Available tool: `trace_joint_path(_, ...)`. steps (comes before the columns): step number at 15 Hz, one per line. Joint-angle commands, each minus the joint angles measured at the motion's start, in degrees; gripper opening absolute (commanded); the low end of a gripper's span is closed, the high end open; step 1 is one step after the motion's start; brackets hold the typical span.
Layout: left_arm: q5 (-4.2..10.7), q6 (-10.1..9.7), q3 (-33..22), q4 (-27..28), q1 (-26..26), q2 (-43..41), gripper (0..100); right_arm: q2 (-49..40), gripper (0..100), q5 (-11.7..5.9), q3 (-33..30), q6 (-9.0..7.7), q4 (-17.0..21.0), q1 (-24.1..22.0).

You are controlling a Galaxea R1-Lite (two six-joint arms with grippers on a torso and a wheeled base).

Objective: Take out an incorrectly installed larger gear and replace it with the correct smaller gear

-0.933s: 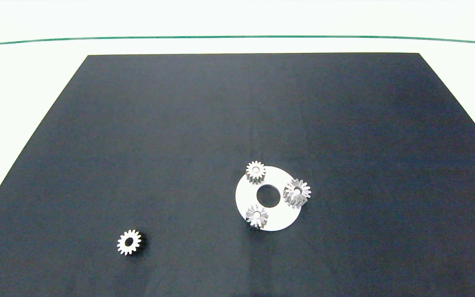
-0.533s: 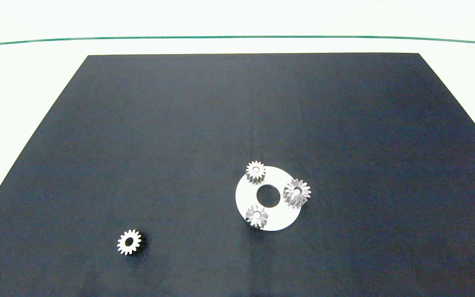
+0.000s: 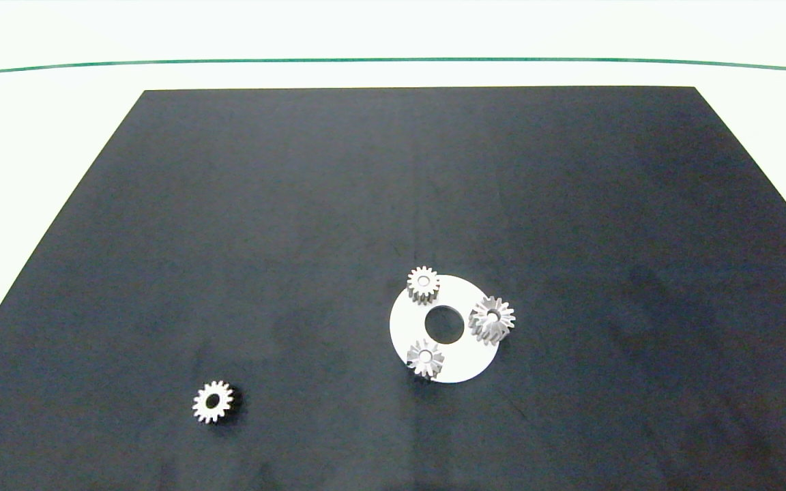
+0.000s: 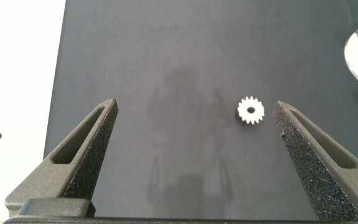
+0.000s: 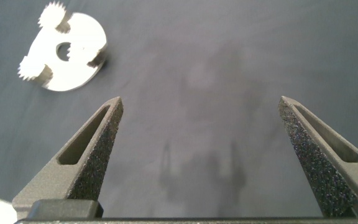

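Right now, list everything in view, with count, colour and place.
larger gear: one, silver, on the right edge of the white disc, overhanging it.
narrower gears: two, silver, on the same disc, one at its far edge, one at its near-left edge.
white disc: one, white with a round centre hole, flat on the mat, right of centre.
smaller gear: one, silver, lying alone on the mat, near-left, apart from the disc.
black mat: one, black, covering most of the white table.
left gripper: one, dark grey, open, above the mat near the smaller gear.
right gripper: one, dark grey, open, above bare mat off to one side of the disc.
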Motion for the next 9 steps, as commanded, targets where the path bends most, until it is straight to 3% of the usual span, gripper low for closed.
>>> trace_joint_path(1,0.15,0.03,-6.6,0.2,0.1,10.6,100,14.2,100,2.51,-4.5,-0.13,1.6,5.0)
trace_joint_path(5,0.23,0.03,-7.5,0.1,0.1,12.4,100,22.0,100,4.44,-12.0,-0.22,8.2,10.3)
trace_joint_path(8,0.23,0.03,-8.1,0.1,0.2,13.5,100,27.2,100,4.35,-15.0,-1.01,8.6,11.6)
trace_joint_path(9,0.32,-0.06,-8.7,0.1,0.2,14.0,100,30.0,100,4.09,-15.2,-3.03,8.6,11.6)
